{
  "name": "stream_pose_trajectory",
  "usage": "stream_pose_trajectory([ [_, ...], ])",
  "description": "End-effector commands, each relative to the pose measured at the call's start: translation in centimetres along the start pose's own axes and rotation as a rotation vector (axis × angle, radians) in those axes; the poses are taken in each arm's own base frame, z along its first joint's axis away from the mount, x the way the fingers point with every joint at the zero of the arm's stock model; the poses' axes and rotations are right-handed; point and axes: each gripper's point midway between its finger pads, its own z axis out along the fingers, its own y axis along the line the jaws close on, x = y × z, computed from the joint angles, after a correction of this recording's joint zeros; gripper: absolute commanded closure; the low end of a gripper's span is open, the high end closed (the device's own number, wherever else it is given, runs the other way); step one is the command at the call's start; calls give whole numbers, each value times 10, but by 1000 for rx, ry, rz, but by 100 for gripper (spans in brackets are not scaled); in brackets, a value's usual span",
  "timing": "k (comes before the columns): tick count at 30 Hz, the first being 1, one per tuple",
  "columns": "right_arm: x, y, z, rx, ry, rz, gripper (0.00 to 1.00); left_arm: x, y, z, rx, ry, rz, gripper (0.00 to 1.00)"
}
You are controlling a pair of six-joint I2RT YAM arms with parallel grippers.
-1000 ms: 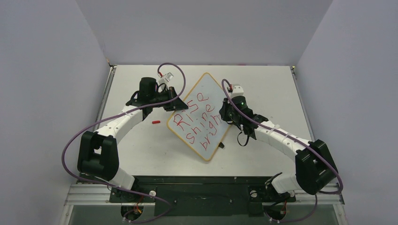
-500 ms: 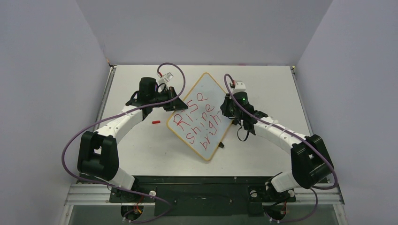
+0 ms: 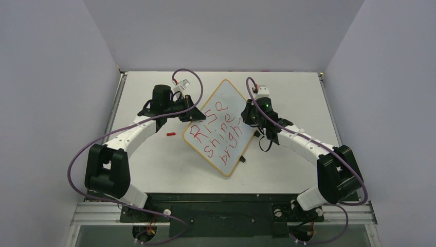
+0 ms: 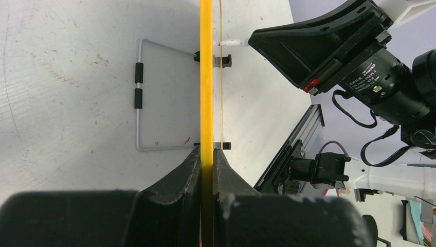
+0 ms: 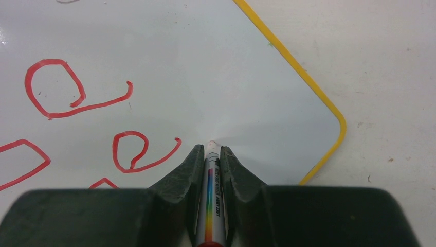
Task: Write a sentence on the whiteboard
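The whiteboard (image 3: 226,94), white with a yellow frame, lies turned like a diamond in the middle of the table and carries red words reading "Rise shine brigh". My left gripper (image 3: 191,114) is shut on its left edge; in the left wrist view the yellow frame (image 4: 206,77) runs straight between the closed jaws of the left gripper (image 4: 206,149). My right gripper (image 3: 249,119) is over the board's right side, shut on a grey marker (image 5: 211,206). The marker's tip sits at the white surface (image 5: 231,77), right of a red "e" (image 5: 139,152).
A small red marker cap (image 3: 170,134) lies on the table left of the board. A wire stand (image 4: 139,103) and two black clips (image 4: 222,60) show at the board's edge. A small black piece (image 3: 243,159) lies by the board's lower right edge. Walls enclose the table.
My right gripper has moved with the marker towards the far right side of the board. The left arm and the board have stayed put.
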Motion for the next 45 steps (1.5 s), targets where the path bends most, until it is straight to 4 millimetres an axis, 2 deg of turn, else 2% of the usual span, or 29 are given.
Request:
stream_pose_trajectory([
  [1,-27,14,-17,-52,-81,14,100,-24,-24,-8,61,-87,115,100],
  [7,-32,23,-28,-78,-97,11,100,-24,-23,-8,60,-87,113,100],
  [16,-25,28,-17,-86,-74,16,100,-24,-24,-10,61,-88,115,100],
  [28,-7,20,-1,-58,-28,11,100,-24,-24,-10,58,-89,117,100],
  [45,30,2,-7,-20,35,9,100,-24,-23,-9,56,-88,116,100],
])
